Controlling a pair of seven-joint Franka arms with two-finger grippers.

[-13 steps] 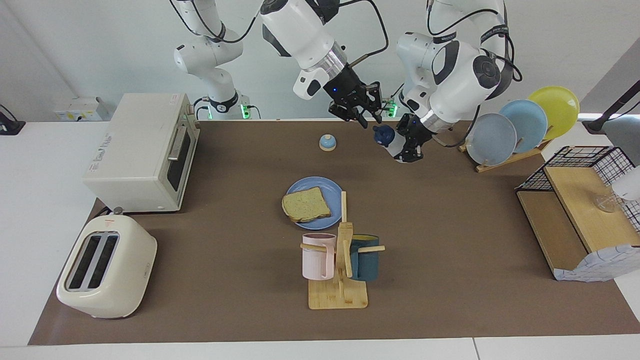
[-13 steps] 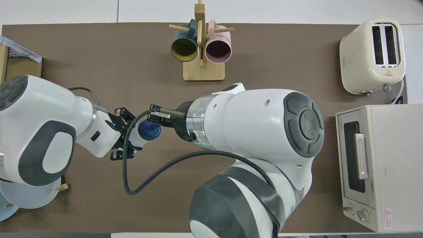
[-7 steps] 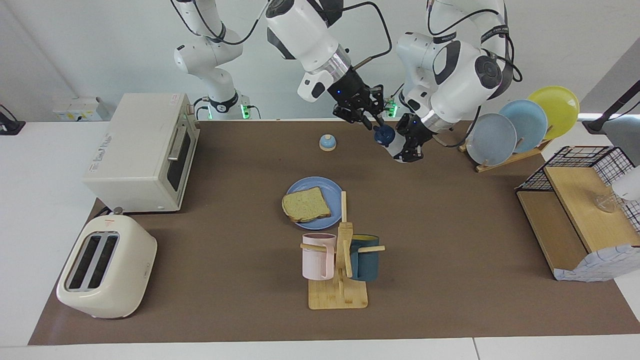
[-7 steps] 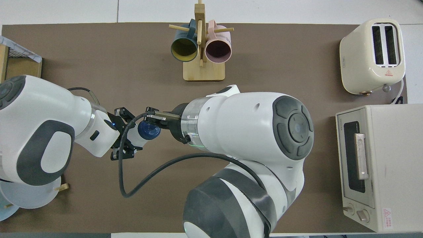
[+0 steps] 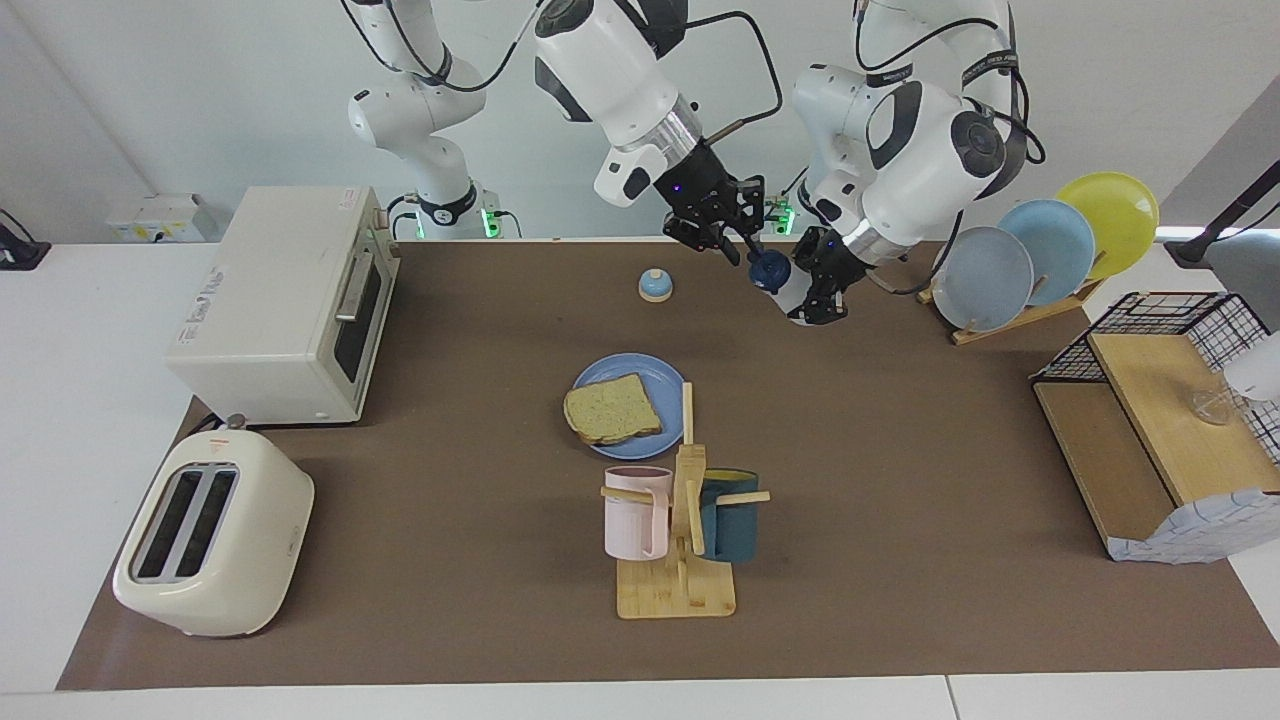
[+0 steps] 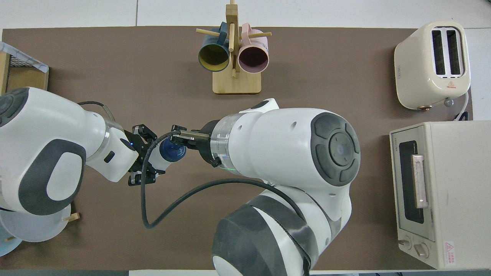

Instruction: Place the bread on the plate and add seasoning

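The left gripper [image 5: 815, 290] is hanging in the air over the brown mat near the robots' edge of the table, clamped around the whitish body of the seasoning [image 5: 783, 283]; the bottle is lying tilted in that grip, with its dark navy cap [image 6: 172, 150] pointing toward the right arm; the right gripper [image 5: 738, 243] is reaching in from the other end and is sitting right at that cap, its fingers drawn in narrow about it, though whether they are actually pressing on the cap cannot be told; both grippers are hovering over bare mat, between the small blue-domed bell [image 5: 655, 285] and the rack of pale plates [image 5: 1040, 255]; the bread [image 5: 611, 409] is lying flat on the plate [image 5: 655, 375] in the middle of the table, one edge of the slice reaching out to the rim; the plate is sitting just beside the wooden mug tree [image 5: 685, 520], nearer to the robots than it; the toaster oven [image 5: 285, 305] and the cream toaster [image 5: 210, 535] are standing at the right arm's end.
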